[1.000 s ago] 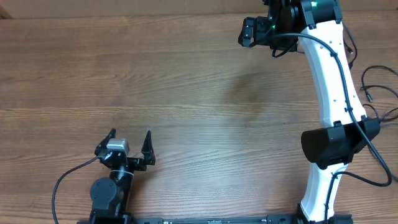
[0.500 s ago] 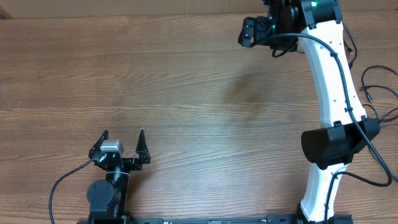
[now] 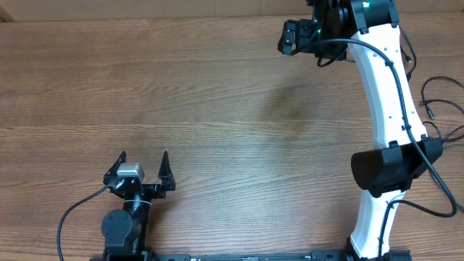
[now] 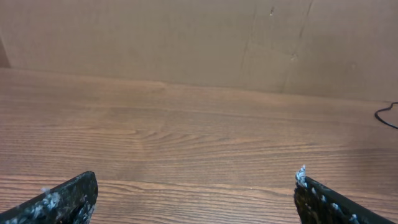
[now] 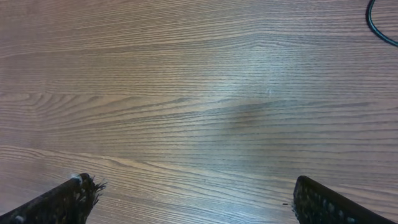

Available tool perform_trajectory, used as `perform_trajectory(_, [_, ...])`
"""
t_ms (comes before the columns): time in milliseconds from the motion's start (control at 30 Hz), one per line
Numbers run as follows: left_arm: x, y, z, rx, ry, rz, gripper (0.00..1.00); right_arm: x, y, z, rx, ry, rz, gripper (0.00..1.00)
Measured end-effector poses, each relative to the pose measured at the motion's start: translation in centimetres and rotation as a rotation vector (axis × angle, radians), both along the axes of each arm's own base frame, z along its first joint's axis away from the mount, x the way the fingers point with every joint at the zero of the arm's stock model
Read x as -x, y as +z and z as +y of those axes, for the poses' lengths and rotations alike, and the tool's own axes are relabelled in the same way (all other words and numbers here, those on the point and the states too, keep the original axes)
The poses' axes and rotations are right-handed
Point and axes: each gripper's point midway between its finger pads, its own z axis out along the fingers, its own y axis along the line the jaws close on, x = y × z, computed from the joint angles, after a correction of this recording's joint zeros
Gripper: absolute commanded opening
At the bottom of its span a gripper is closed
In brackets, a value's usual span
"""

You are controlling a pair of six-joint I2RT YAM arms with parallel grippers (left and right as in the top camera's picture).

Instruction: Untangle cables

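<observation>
Overhead view: you have the left gripper [image 3: 143, 156] low in the lower left of the frame, just above its black base. Its two black fingers [image 3: 165, 161] are spread wide with only bare brown wood-grain table [image 3: 217, 109] between them. In the left wrist view both fingertips [image 4: 62, 199] sit in the bottom corners, far apart and holding nothing. A plain brown cardboard wall [image 4: 155, 31] closes off the back of that view.

The white right arm [image 3: 384, 94] runs from the lower right up to the top of the frame. The right gripper [image 3: 288, 36] sits at top centre-right, turned toward the left of the frame. From overhead you cannot judge its fingers. The right wrist view settles it: the fingertips [image 5: 56, 199] lie in the two bottom corners, well apart, with nothing but table between them.

The thin black cables [image 3: 431, 110] lie at the far right edge of the overhead frame, beside the right arm's white upper link. They loop loosely and part of them runs out of frame. One small plug end shows there; its colour is too small to read. They are well apart from both grippers.

A short black cord arc [image 4: 385, 117] shows at the right edge of the left wrist view, and another black cord [image 5: 379, 25] crosses the upper right corner of the right wrist view. You cannot tell which cords these are.
</observation>
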Motion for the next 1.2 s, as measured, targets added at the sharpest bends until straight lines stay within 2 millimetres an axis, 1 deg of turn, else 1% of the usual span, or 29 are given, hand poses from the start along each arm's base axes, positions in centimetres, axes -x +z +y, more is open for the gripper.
perform_trajectory(633, [0.0, 0.0, 0.0, 0.0, 0.0, 0.0, 0.99, 0.2, 0.0, -0.1, 0.002, 0.0, 0.007, 1.0])
perform_trajectory(733, [0.0, 0.0, 0.0, 0.0, 0.0, 0.0, 0.99, -1.0, 1.2, 0.2, -0.016, -0.001, -0.09, 1.0])
perform_trajectory(767, [0.0, 0.0, 0.0, 0.0, 0.0, 0.0, 1.0, -1.2, 2.4, 0.2, -0.03, -0.001, -0.159, 1.0])
perform_trajectory(833, [0.0, 0.0, 0.0, 0.0, 0.0, 0.0, 1.0, -0.7, 4.3, 0.1, -0.049, -0.003, -0.259, 1.0])
perform_trajectory(867, [0.0, 0.0, 0.0, 0.0, 0.0, 0.0, 1.0, 0.0, 4.7, -0.1, -0.054, -0.002, -0.278, 1.0])
perform_trajectory(900, [0.0, 0.0, 0.0, 0.0, 0.0, 0.0, 1.0, 0.7, 5.4, -0.3, -0.062, -0.004, -0.335, 1.0])
perform_trajectory(933, [0.0, 0.0, 0.0, 0.0, 0.0, 0.0, 1.0, 1.4, 5.5, -0.5, -0.063, -0.006, -0.346, 1.0])
perform_trajectory(967, [0.0, 0.0, 0.0, 0.0, 0.001, -0.001, 1.0, 1.7, 5.6, -0.6, -0.068, -0.006, -0.377, 1.0])
perform_trajectory(1000, [0.0, 0.0, 0.0, 0.0, 0.001, 0.0, 0.99, 2.1, 5.5, -0.7, -0.069, -0.01, -0.409, 1.0])
perform_trajectory(1100, [0.0, 0.0, 0.0, 0.0, 0.001, 0.0, 1.0, 2.9, 4.2, -1.1, -0.074, -0.018, -0.465, 1.0])
perform_trajectory(1133, [0.0, 0.0, 0.0, 0.0, 0.002, 0.0, 1.0, 3.3, 3.4, -1.2, -0.078, -0.02, -0.5, 1.0])
perform_trajectory(1167, [0.0, 0.0, 0.1, 0.0, 0.003, 0.0, 1.0, 4.0, 2.4, -1.4, -0.076, -0.022, -0.499, 1.0])
perform_trajectory(1200, [0.0, 0.0, 0.1, 0.0, 0.003, 0.0, 1.0, 4.1, 2.3, -1.5, -0.085, -0.024, -0.549, 1.0])
